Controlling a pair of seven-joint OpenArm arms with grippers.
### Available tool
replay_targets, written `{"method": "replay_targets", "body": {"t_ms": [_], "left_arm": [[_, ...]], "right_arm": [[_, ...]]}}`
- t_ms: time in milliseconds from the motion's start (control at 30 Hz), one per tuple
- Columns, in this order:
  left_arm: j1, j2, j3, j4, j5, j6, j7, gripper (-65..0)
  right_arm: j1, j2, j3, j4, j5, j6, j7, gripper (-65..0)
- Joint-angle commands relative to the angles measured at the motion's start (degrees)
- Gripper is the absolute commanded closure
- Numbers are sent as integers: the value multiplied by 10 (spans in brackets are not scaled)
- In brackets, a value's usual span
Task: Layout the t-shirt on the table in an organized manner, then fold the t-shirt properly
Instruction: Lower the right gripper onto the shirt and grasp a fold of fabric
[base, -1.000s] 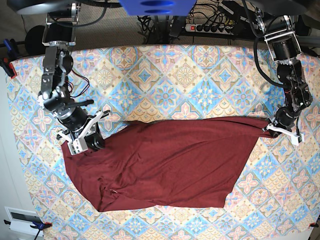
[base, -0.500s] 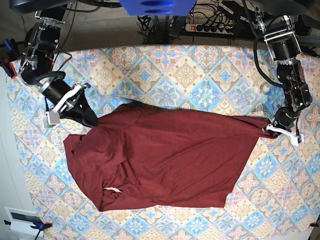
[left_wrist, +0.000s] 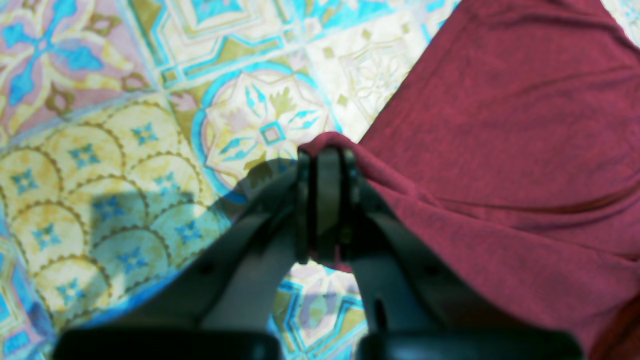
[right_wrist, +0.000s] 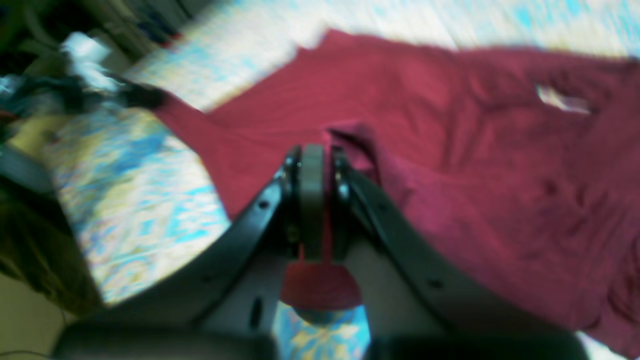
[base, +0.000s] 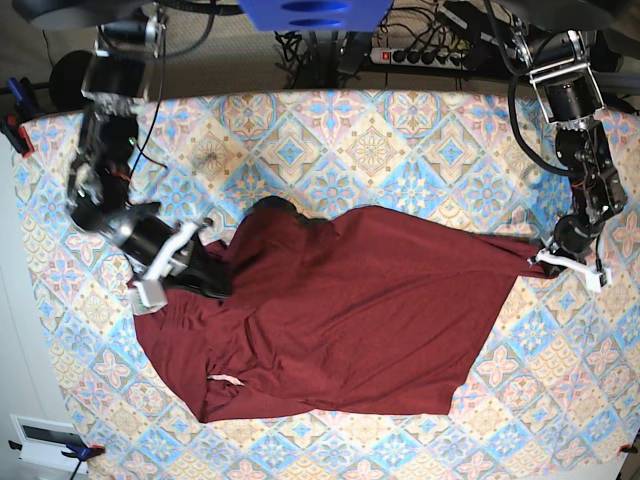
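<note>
Maroon knit t-shirt (base: 340, 310) lies spread across the middle of the tabletop (base: 380, 140), reaching from near the left edge to close by the right edge in the base view. We see it mostly flat, with a straight lower hem running along the near side and a slanted edge at the lower right. A small pale tag or label (base: 226, 380) shows near the lower-left part of the shirt; we also catch it, blurred, in the right wrist view (right_wrist: 562, 100).

Our right hand (base: 205, 275), on the left side of the base view, is pressed together and pinching a fold of the shirt. The right wrist view shows red fabric bunched between the fingers (right_wrist: 312, 200) and hanging below them; that view is blurred. By this hand the cloth is doubled over, with a dark rounded hump (base: 272, 208) at the shirt's top-left, toward the far edge.

Our left hand (base: 562, 258), on the right side of the base view near the right edge of the tabletop, is also pressed together, pinching the shirt's right corner. In the left wrist view the fingers (left_wrist: 325, 200) clamp a narrow ridge of fabric, and the shirt fans out to the right of them over the patterned cloth (left_wrist: 125, 150). Fabric between the two hands shows a few long shallow creases.

Beyond the far edge we see cables and a power strip (base: 420, 55).
</note>
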Motion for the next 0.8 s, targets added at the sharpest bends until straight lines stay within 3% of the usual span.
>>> {"method": "replay_targets", "body": {"t_ms": [0,100,267,400,533,633,767], "left_arm": [[-9,-12,-10,11,-4,-2,-12,-2],[-9,-12,-14,11,-4,-2,-12,-2],[-9,-13,-15,11,-3,-2,-12,-2],[-9,-12,-15,11,-3,-2,-12,-2],[-9,-12,-15,11,-3,-2,-12,-2],[-9,-11,-15,11,-3,-2,-12,-2],[-9,-11,-15,11,-3,-2,-12,-2]], "right_arm": [[42,-8,-12,-10,3,7,20,0],[111,-38,-47,-71,-55,6,32,0],[197,-81,-116,-170,-187,6,115,0],[214,-105,-152,-190,-321,5,130,-79],[211,-100,-153,-148,-350,5,130,-173],[150,-64,-142,-108,-350,5,111,-177],[72,-45,-77,-63,-353,5,95,-177]]}}
